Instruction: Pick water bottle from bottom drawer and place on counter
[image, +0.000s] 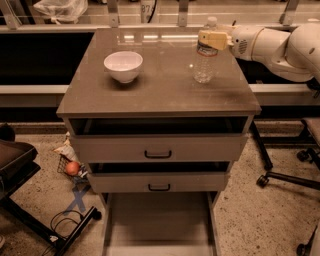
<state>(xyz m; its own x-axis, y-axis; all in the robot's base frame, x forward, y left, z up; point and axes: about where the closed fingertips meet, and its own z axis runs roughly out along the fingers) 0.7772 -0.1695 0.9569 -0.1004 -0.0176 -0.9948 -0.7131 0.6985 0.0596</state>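
While upright, bottle (204, 64) at end effector (214, 39)

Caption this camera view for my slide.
Pincer at water bottle standing upright on counter near white bowl; bottom drawer open.

I counted one bottle (203, 65), one bowl (123, 65) and three drawers (158, 149), plus one gripper (213, 39) up by the bottle's top.

The robot's arm (292, 50) is glossy white, built of smooth rounded shells. A fat, bulbous link narrows to a short cylindrical wrist (248, 42), with a thin seam between them. The wrist's side carries a small round patch of dark dots. The tool (211, 39), at the upper right above the worktop's (160, 90) rear right corner, ends in a blocky, pale yellow-tan piece.
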